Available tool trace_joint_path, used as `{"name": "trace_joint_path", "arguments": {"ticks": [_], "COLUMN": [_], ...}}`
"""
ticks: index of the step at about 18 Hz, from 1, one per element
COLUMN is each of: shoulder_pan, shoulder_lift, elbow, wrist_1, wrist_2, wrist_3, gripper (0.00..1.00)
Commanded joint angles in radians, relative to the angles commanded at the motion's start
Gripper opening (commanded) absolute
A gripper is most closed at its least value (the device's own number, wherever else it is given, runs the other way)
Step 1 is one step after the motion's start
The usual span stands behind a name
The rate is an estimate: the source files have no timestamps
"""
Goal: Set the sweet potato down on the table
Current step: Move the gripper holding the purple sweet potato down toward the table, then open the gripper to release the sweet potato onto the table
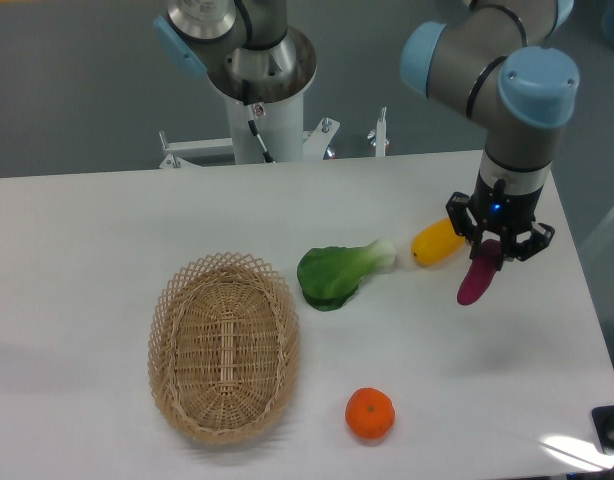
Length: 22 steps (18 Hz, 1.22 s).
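The purple-magenta sweet potato (476,279) hangs tilted from my gripper (491,250), which is shut on its upper end. It is held well above the white table (87,250) at the right side, with its shadow on the tabletop below and to the right. The lower tip of the sweet potato looks clear of the surface. The sweet potato's upper end is partly hidden by the gripper's fingertips.
A plump yellow vegetable (437,242) lies just left of the gripper. A green bok choy (339,270) lies beside it. An oval wicker basket (224,345) stands at the left-middle. An orange (370,414) sits near the front. The table's right edge is near the gripper.
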Motion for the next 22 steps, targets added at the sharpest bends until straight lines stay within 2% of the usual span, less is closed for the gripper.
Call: {"name": "trace_joint_path", "arguments": {"ticks": [6,8,10,15,22], "shoulder_pan": [-0.038,-0.061,-0.072,-0.094,-0.103], "shoulder_lift": [-0.104,-0.135,-0.146,-0.167,-0.164], "elbow": [0.0,0.0,-0.012,-0.089,-0.135], "wrist_1": [0.115,0.134,0.135,0.172,0.18], "wrist_2": [-0.001,0.0,0.0,-0.003,-0.003], "wrist_3": [-0.115,-0.149,-0.167,-0.167,-0.164], "gripper": [0.29,0.29,0.29,0.29,0.29]}}
